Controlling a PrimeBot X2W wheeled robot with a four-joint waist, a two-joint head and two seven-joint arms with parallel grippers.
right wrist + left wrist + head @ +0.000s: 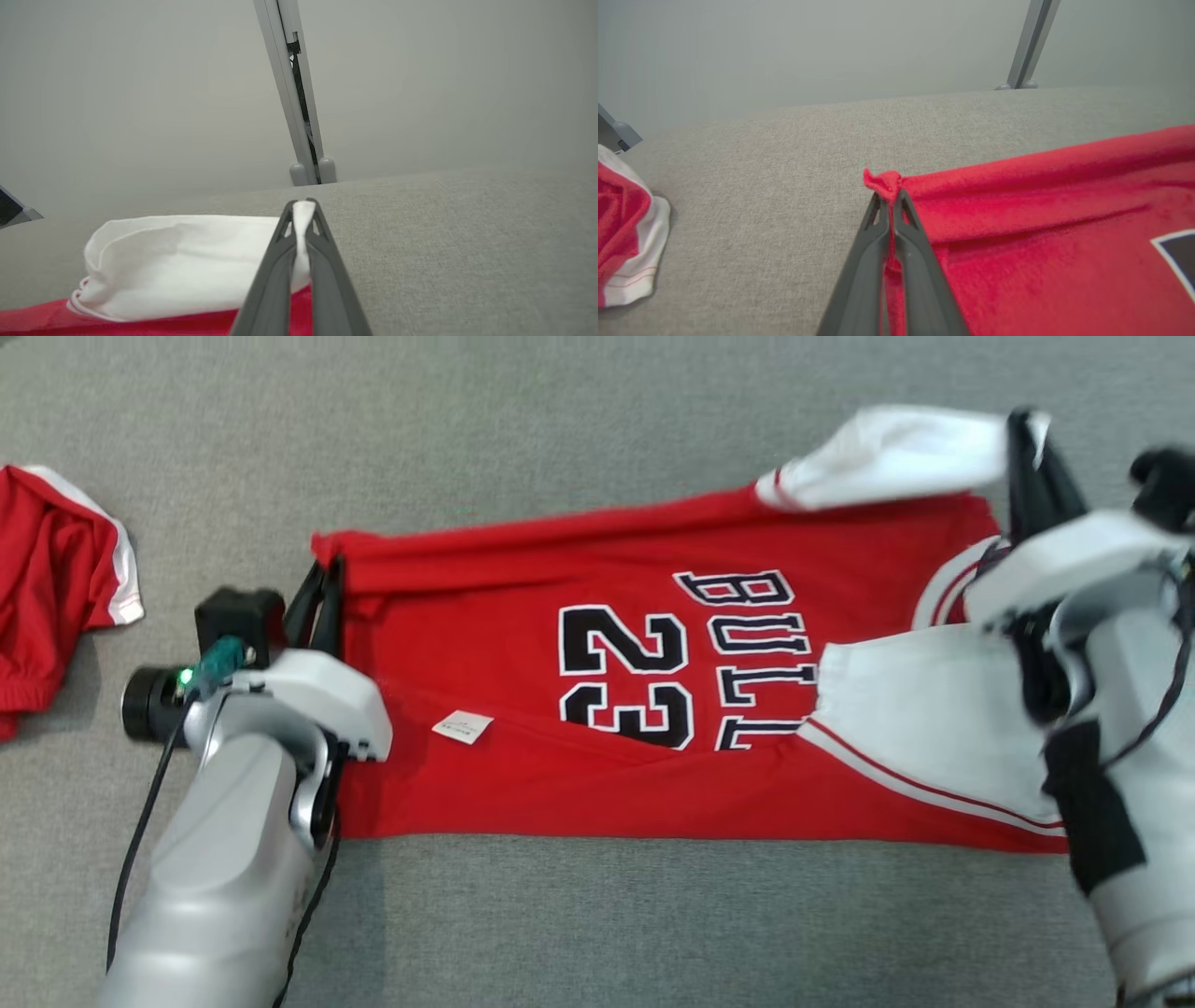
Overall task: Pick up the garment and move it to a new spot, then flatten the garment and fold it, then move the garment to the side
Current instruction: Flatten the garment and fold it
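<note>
Pale left forearm (215, 896) is nearest, at 7 o'clock in the head view; right forearm (1139, 859) at 4 o'clock.

Left gripper (327, 571): jaws clenched on the far hem corner (322, 546) of the jersey (523, 793). Left wrist view: a small nub of red cloth pokes out past the fingertips. The corner is lifted a little, clear of the tabletop (597, 924).

Right gripper (1029, 429): jaws clenched on the white shoulder panel (887, 453), which is raised and curls over the red at 1 o'clock. Right wrist view: white cloth pinched between the two fingers.

Jersey position: spread sideways across the middle of the tabletop, 9 to 3 o'clock, number and lettering facing up, white label (462, 726) near the left arm. A crease runs along the near half and clips the lower numerals. Second red garment (51, 588) bunched at 9 o'clock, well apart.

Judgement: the fold is in hand, with the far long edge due to travel toward 6 o'clock. To do it well:
- raise the left corner level with the right;
- hold the edge taut between the two grips;
- carry both ends at one pace;
- lay the edge parallel to the near one before letting go.

Risk: the left pinch is thin and could slip under tension.
</note>
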